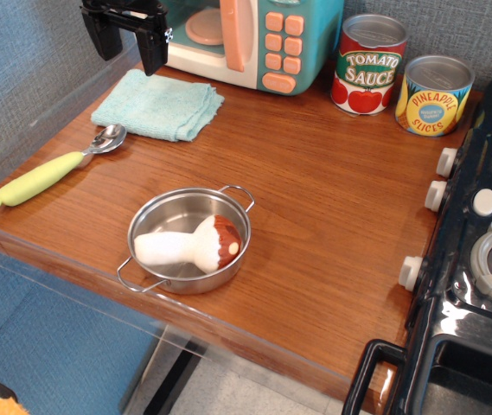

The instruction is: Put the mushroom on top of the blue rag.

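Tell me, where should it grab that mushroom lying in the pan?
Probably the thick white stem of the mushroom, from straight above. It lies on its side in the steel pan, whose rim blocks sideways approaches; the glossy cap looks slipperier.

Soft, even light is filling the frame; glare is showing on the pan point(155, 216) at lower centre and the stove point(479, 285) at right. Focus is holding sharp.

There was one mushroom point(194, 247), one steel pan point(155, 213), one blue rag point(159, 105) and one spoon point(51, 170). Two cans stood at the far right: a tomato sauce can point(368, 65) and a pineapple slices can point(434, 95). One toy microwave point(254, 39) was at the top centre and one gripper point(130, 39) at the upper left.
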Available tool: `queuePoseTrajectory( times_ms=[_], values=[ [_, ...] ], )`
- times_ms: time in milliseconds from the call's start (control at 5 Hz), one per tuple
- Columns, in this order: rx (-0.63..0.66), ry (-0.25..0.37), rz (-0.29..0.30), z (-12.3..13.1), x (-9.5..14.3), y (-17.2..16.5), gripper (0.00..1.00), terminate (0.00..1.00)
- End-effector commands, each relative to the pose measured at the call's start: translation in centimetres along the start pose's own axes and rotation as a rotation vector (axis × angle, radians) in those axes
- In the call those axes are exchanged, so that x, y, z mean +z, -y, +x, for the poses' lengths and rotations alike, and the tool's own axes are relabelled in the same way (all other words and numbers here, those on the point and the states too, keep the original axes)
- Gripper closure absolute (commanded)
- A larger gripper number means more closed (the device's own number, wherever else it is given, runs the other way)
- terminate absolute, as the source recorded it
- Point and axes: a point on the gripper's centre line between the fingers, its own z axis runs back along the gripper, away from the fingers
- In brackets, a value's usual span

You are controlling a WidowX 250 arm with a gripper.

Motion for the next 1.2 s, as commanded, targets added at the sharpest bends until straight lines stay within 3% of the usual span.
queuePoseTrajectory(
  times_ms=[0,600,1000],
  values=[
    [0.000,0.000,0.000,0.0,0.0,0.0,0.00,0.00],
    [-0.378,0.039,-0.035,-10.4,3.6,8.3,0.00,0.00],
    [-0.571,0.023,-0.061,-14.9,3.2,12.5,0.00,0.00]
  ],
)
